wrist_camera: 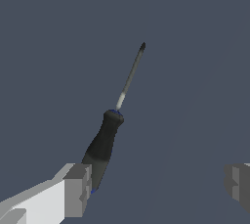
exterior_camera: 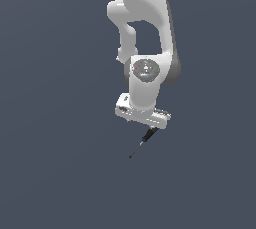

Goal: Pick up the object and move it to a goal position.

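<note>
screwdriver — one only, with a thick black handle, a blue ring where the handle meets a thin dark shaft. in the wrist view the handle's rear end lies partly hidden beyond one grey finger, while the other finger stands well apart from it, so the claw looks spread wide, with a broad bare gap between the two pads. neither finger touches the tool yet.

in the exterior view the screwdriver sits right under the white hand of the arm, handle near the claw and the shaft slanting away toward seven o'clock — its tip is the lowest point. whether the tip touches the plain grey-blue floor or hangs clear of it cannot be judged from either view.

one arm, one claw with two fingers, one tool.
</note>
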{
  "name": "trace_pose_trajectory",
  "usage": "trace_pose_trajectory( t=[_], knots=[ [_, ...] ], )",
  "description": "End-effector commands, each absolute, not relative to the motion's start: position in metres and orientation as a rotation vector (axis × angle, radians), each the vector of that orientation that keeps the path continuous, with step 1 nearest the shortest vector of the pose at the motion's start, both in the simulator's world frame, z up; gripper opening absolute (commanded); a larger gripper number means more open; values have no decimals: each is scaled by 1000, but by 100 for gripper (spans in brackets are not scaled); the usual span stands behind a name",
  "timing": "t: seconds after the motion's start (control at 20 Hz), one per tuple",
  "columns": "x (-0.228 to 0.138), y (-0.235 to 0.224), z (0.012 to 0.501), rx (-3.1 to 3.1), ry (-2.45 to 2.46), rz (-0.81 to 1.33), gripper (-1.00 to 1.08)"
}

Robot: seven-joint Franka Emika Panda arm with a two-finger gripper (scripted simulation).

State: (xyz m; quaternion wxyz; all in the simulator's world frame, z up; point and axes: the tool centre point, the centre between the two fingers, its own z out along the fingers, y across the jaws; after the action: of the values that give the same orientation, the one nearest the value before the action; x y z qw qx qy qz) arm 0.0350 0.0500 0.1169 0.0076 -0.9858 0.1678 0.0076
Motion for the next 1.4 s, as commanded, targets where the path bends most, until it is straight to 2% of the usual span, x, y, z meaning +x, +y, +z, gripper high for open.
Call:
trace_pose_trajectory(
  t=[0.0,0.65,1.35],
  knots=[
    [41,54,109,-3066,622,21,100],
    [63,72,74,-2969,1019,5,100],
    [67,77,62,-2941,1104,1,100]
  ],
)
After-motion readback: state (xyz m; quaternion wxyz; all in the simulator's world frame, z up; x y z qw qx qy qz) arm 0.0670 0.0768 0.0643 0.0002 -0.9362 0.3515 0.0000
